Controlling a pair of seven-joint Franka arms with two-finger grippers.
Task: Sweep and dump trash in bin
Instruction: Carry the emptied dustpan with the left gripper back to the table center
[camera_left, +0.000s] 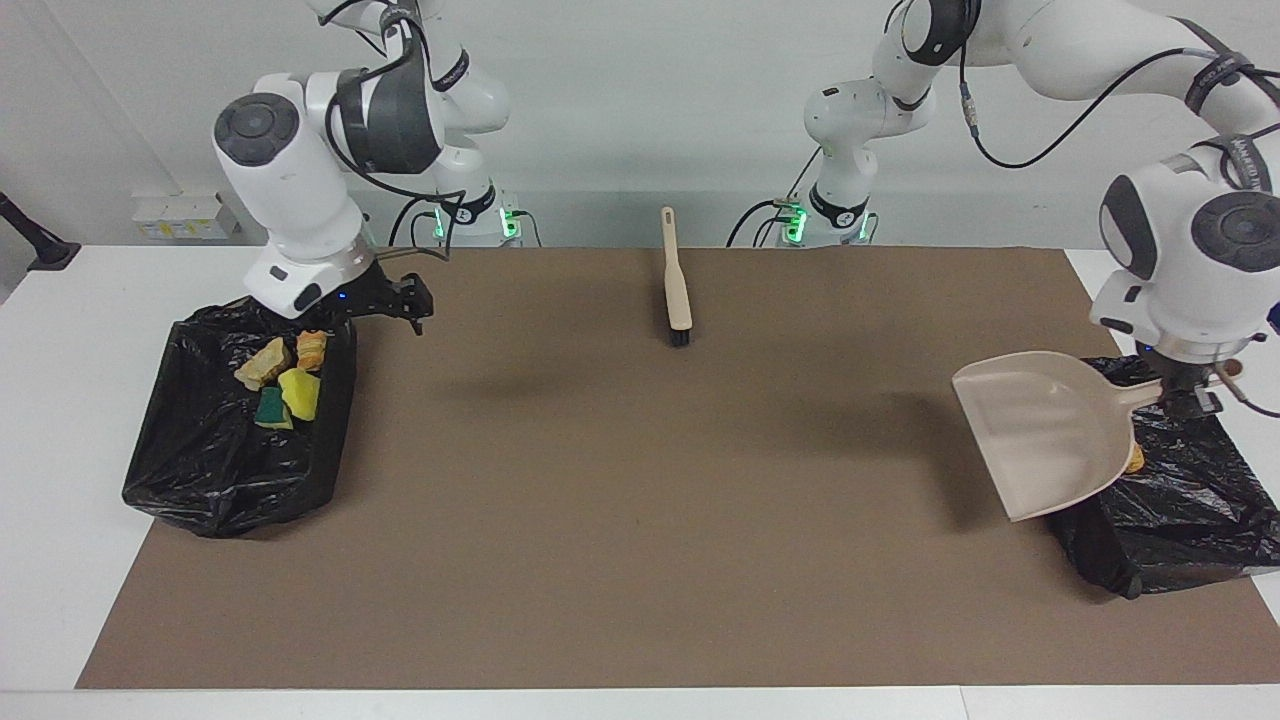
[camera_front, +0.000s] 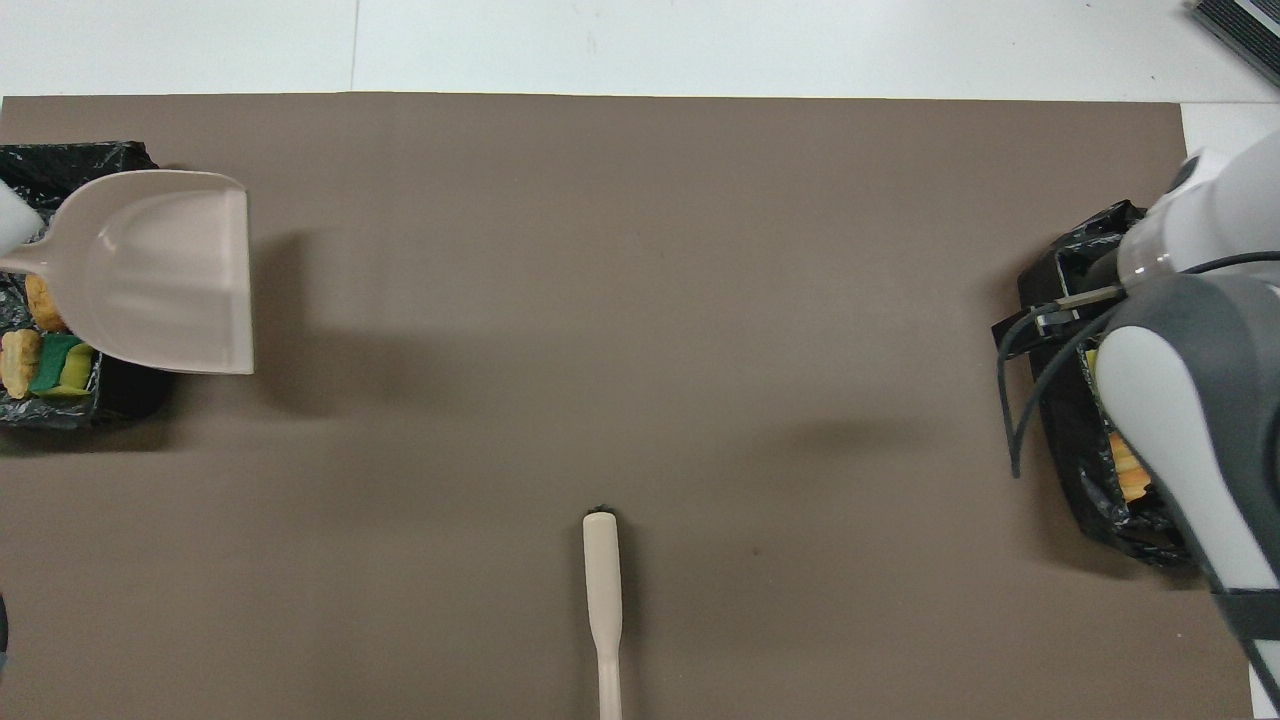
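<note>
The left gripper (camera_left: 1190, 400) is clenched on the handle of the dustpan (camera_left: 1050, 430), which it holds tilted in the air over the bin (camera_left: 1180, 520) at the left arm's end of the table. The right gripper (camera_left: 405, 300) has its fingers spread and grasps nothing; it hangs over the edge of the other bin (camera_left: 220, 460). The trash (camera_left: 285, 385) lies inside both bins, and the brush (camera_left: 676, 290) lies on the mat (camera_left: 640, 500) close to the robots.

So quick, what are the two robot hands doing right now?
Left gripper: shut on the dustpan handle, over a black bin bag.
Right gripper: open, empty, beside the other bag.
</note>
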